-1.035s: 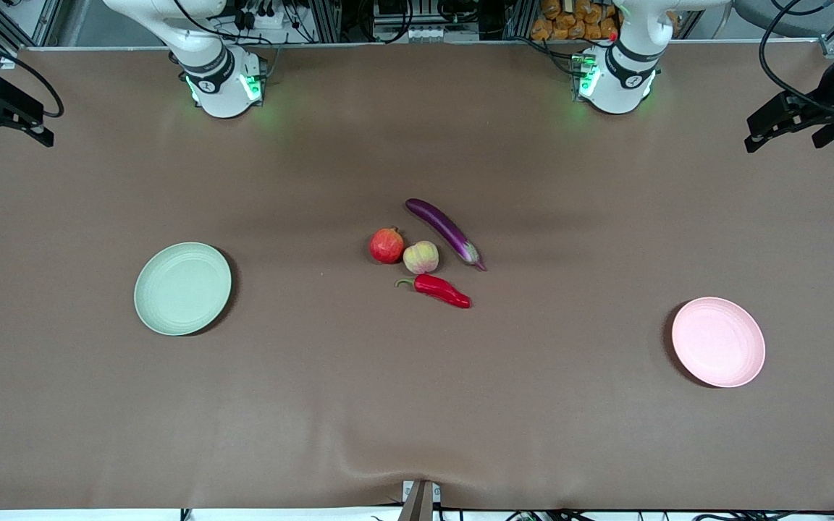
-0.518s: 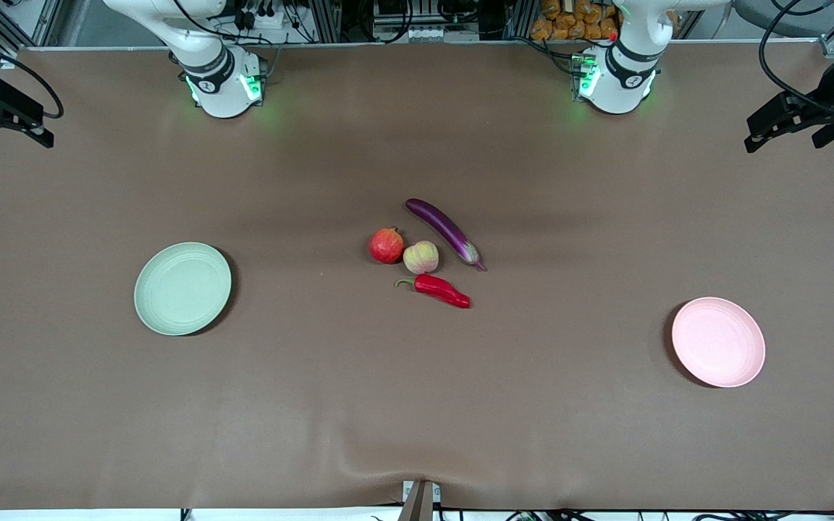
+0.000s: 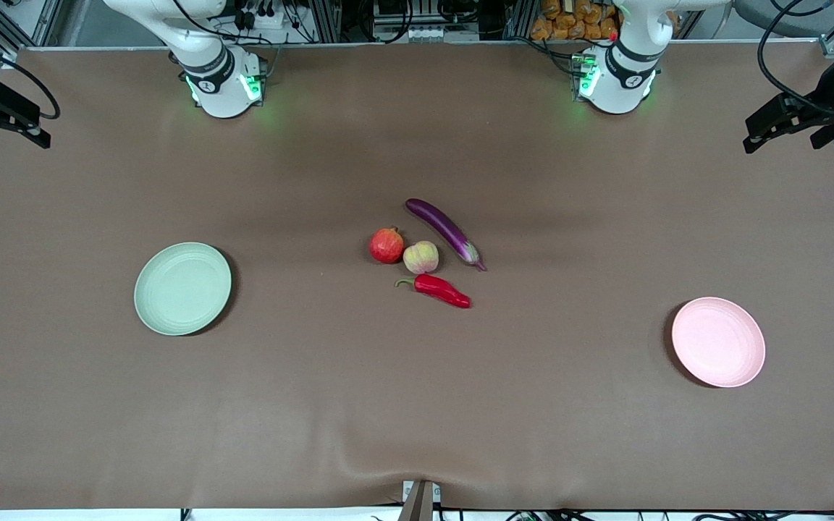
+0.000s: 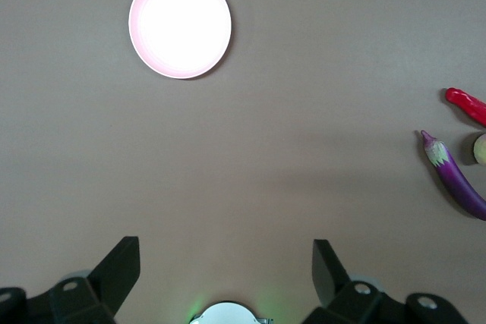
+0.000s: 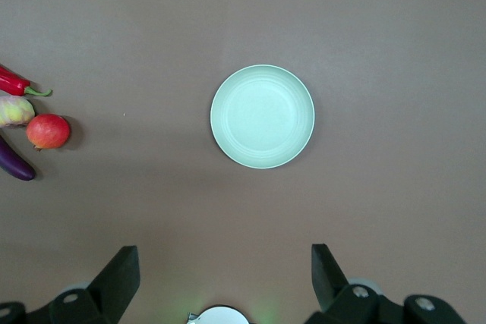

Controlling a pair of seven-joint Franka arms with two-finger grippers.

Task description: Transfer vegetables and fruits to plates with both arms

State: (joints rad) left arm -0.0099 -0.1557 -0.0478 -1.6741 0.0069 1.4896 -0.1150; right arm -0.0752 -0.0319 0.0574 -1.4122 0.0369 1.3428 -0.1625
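While both pincers hang wide, empty: send left pincer [image 4: 225,271] to eggplant [image 3: 445,230], 1 o'clock of peach [image 3: 420,257]; right pincer [image 5: 225,271] to pomegranate [image 3: 386,245], 9 o'clock.

Left arm: base stood at top of front view, arm folded up and out toward its own end of the table.
Left gripper [image 4: 226,278]: held high above the table, fingers [image 4: 121,271] spread wide apart, nothing between them.
Right arm: mirrored pose, swung out toward its own table end.
Right gripper [image 5: 225,277]: high above the table, fingers [image 5: 120,272] wide apart, nothing between them.
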